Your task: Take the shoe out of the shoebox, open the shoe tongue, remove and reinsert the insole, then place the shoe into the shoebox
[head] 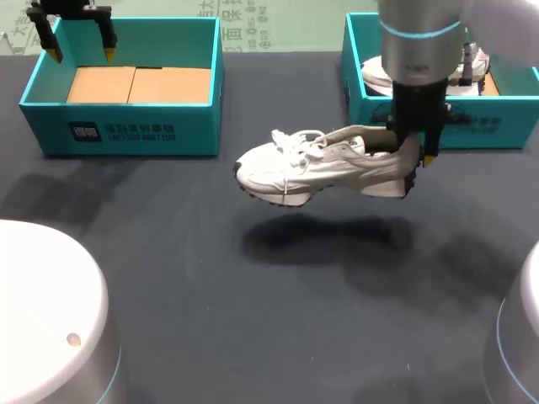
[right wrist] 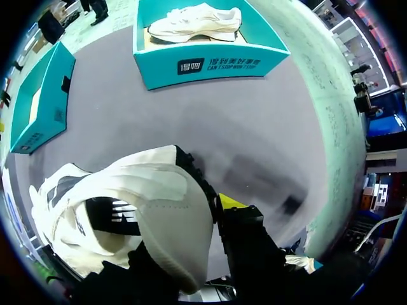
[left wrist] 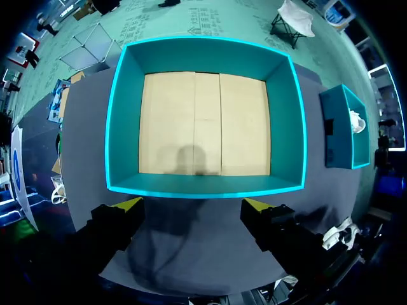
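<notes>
Head view. At the far left corner, left gripper (head: 80, 52): fingers apart, poised high near the front wall of the left shoebox (head: 126, 135). Inside the box, bare cardboard floor (head: 139, 84). Right of the middle, right gripper (head: 413, 150): clamped on the heel of the white shoe (head: 312, 164), one finger inside the collar, the other outside. Hangs clear of the table (head: 253, 337), sole down, toe pointing toward the left shoebox, with a shadow (head: 320, 236) on the surface below. Just behind, right shoebox (head: 497, 126), with a second shoe (head: 375, 74) lying in it.

Left wrist view. Left gripper (left wrist: 193, 204): yellow tips well apart. Ahead of the fingers, left shoebox (left wrist: 203, 187) seen from straight above, cardboard floor (left wrist: 203, 121) showing. Well apart from it, off to one side, right shoebox (left wrist: 337, 136).

Right wrist view. Right gripper (right wrist: 184, 219): shut around the back of the white shoe (right wrist: 146, 190), one yellow tip pressed against the outside of the heel, the other finger down in the shoe's opening. Ahead across the table (right wrist: 241, 127), right shoebox (right wrist: 210, 63) holding the second shoe (right wrist: 194, 22). Off to the side, left shoebox (right wrist: 38, 101).
</notes>
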Available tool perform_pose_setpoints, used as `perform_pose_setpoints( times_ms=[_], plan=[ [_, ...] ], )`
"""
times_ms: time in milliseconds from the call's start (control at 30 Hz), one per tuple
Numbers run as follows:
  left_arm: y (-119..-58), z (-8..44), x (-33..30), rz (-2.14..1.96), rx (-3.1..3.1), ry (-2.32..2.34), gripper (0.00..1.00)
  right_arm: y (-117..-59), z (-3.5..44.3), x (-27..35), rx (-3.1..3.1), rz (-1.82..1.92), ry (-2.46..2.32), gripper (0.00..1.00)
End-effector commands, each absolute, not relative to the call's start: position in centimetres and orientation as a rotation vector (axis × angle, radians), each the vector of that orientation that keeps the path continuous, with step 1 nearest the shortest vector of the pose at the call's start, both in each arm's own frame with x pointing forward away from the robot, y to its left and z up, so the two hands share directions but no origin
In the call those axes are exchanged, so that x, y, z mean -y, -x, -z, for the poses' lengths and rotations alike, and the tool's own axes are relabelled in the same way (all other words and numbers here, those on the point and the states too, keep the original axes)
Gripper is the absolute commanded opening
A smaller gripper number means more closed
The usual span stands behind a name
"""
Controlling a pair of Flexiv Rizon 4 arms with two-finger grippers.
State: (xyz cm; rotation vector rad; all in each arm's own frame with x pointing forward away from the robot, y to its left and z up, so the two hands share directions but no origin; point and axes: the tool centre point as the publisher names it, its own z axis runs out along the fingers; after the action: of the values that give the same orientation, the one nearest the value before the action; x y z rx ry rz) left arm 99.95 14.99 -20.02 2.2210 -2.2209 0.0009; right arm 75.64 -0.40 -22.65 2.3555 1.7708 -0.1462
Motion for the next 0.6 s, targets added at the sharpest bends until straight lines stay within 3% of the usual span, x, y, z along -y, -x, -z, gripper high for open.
perform_pose_setpoints(
  times_ms=[33, 600],
  plan=[
    [-100.0, 20.0, -15.0, 0.0, 2.221, -2.221, 1.0, -74.8, 24.9, -1.5, -1.753, 0.141, -2.343, 0.0],
    [-100.0, 20.0, -15.0, 0.0, 2.221, -2.221, 1.0, -73.5, 27.6, -3.2, -1.74, 0.131, -2.374, 0.0]
  ],
)
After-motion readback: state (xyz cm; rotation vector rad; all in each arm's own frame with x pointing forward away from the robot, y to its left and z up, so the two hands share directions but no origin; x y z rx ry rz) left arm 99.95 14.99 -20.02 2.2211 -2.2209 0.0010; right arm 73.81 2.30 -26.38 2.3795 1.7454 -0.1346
